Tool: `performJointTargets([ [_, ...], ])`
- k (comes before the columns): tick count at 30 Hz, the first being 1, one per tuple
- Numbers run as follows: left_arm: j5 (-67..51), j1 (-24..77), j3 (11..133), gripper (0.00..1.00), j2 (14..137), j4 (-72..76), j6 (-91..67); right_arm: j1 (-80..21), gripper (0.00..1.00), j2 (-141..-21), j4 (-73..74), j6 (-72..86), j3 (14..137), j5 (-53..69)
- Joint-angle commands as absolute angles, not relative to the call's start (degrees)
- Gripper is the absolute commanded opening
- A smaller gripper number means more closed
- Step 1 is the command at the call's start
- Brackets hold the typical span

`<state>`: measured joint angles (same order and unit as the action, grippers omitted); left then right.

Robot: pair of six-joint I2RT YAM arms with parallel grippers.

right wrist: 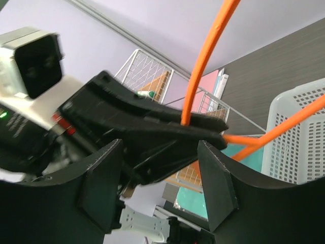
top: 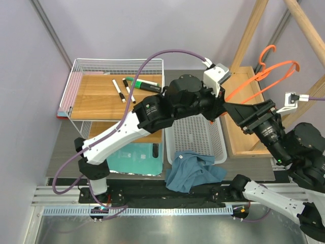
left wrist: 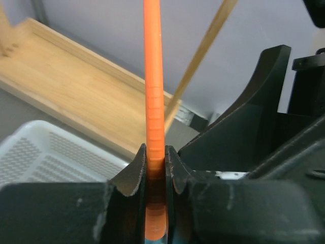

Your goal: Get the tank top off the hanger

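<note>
The teal-blue tank top (top: 193, 171) lies crumpled at the near rim of the white basket (top: 195, 134), off the hanger. The orange hanger (top: 268, 72) is held in the air at the right, over the wooden tray. My left gripper (top: 224, 101) is shut on the hanger's lower end; in the left wrist view the orange bar (left wrist: 153, 91) rises from between the closed jaws (left wrist: 155, 155). My right gripper (top: 237, 115) is open and empty just beside the left one; in the right wrist view its fingers (right wrist: 217, 178) stand wide apart round the left gripper's black fingers, with the hanger (right wrist: 207, 61) beyond.
A wire basket (top: 76, 76) holding a wooden board and markers (top: 144, 84) stands at the back left. A wooden tray (top: 244, 134) and wooden rack poles (top: 250, 33) are at the right. A mint-green mat (top: 134, 155) lies under the left arm.
</note>
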<state>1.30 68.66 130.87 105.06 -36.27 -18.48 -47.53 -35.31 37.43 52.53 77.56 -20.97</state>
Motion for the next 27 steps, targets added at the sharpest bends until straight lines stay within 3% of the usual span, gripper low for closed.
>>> performJointTargets([
  [1,1.6,69.0,130.3,0.00,100.3,-34.3,-16.6,-47.7,0.63,-36.8,29.9,51.1,78.3,-25.5],
  [8,1.8,69.2,126.9,0.00,97.6,-33.7,-16.5,-47.7,0.47,-37.7,28.4,50.2,77.3,-27.3],
  [13,1.5,69.3,126.7,0.00,97.6,-34.2,-16.7,-47.7,0.46,-39.9,27.2,50.0,77.6,-27.1],
  [19,2.1,69.3,126.4,0.00,96.9,-34.5,-16.3,-47.7,0.37,-42.0,25.2,51.5,76.8,-25.9],
  [27,3.6,69.3,125.1,0.00,95.1,-35.3,-15.3,-47.7,0.37,-41.7,24.4,52.1,74.7,-25.8],
])
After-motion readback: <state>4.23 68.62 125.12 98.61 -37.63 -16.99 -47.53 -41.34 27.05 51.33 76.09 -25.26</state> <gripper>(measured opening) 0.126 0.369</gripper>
